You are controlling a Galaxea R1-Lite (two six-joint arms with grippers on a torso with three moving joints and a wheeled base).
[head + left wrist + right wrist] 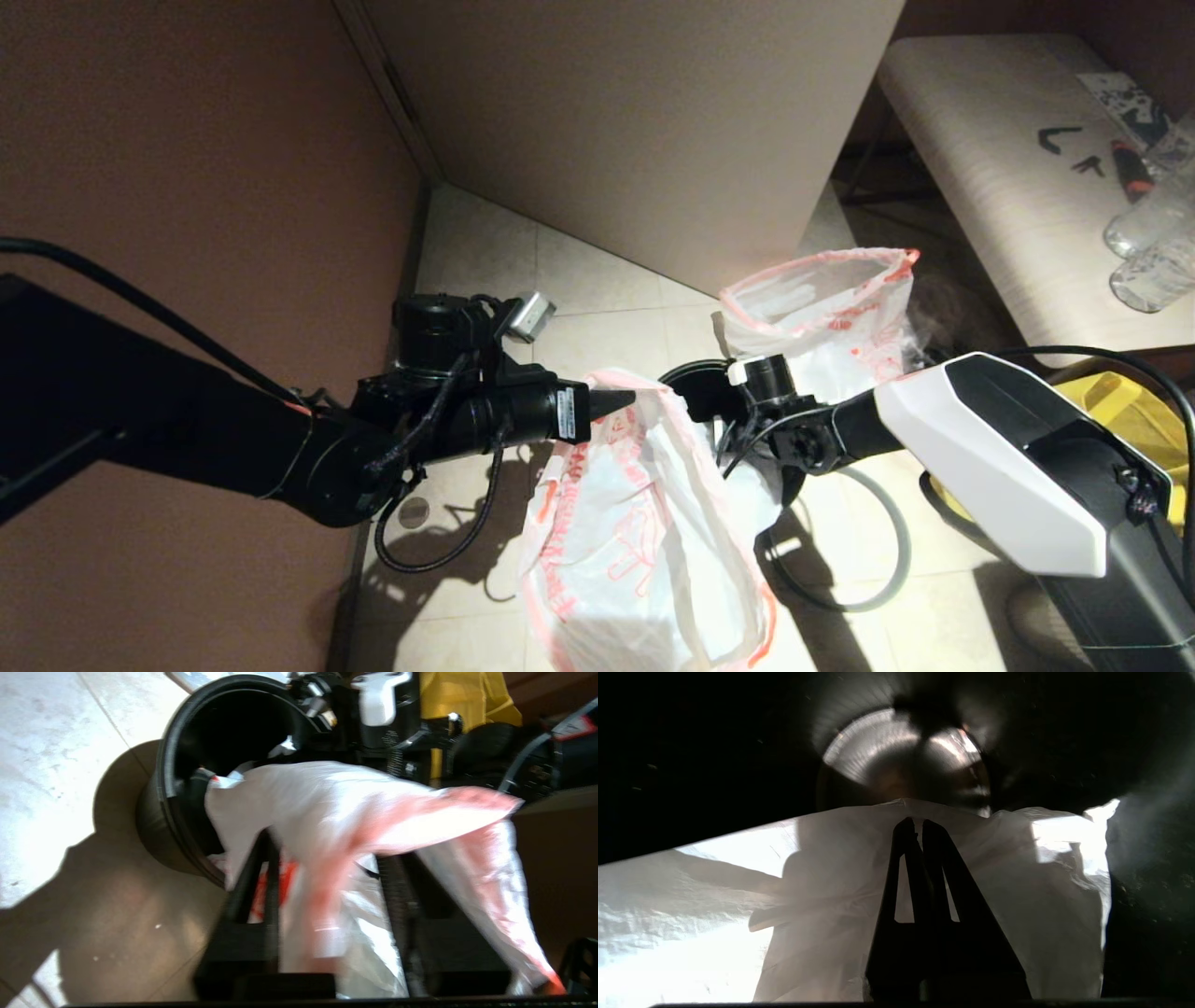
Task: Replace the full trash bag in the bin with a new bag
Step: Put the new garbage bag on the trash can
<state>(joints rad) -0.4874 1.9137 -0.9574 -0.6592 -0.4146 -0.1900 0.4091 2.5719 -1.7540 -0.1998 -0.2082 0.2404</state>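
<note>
The new bag hangs slack in the middle of the head view, its red-orange hem uppermost. My left gripper sits at that hem with its fingers apart and film draped loosely between and over them. The bin stands just beyond, mouth towards the camera. My right gripper reaches down inside the bin, shut on a fold of the new bag's film, with the bin's floor beyond its tips. The full trash bag stands on the tiles behind the bin.
A thin grey hoop lies on the floor under my right arm. A yellow tote sits at the right. A pale bench carries clear bottles. A beige panel and a brown wall close the back and left.
</note>
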